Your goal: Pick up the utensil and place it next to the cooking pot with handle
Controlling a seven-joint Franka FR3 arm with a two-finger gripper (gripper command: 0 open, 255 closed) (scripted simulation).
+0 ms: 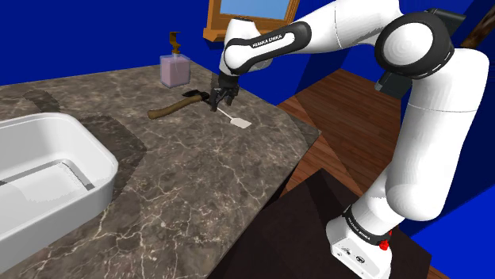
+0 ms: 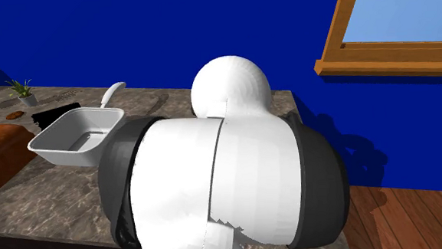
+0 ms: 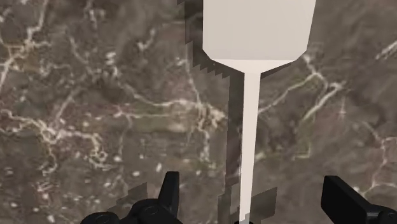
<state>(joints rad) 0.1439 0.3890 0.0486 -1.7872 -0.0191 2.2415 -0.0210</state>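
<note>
In the second exterior view the arm (image 2: 222, 181) blocks most of the table (image 2: 53, 188); a white cooking pot with a handle shows beside it. In the wrist view the frame cuts off the blade of the white spatula (image 3: 257, 32). Its thin handle lies on the table between the fingers (image 3: 168, 191), which stand wide apart and do not touch it. In the shoulder view the spatula lies near the table's edge under the gripper (image 1: 220, 99), near a brown-handled object (image 1: 176, 105) whose head is hard to make out. A dark band on the arm reads "FRANKA EMIKA".
</note>
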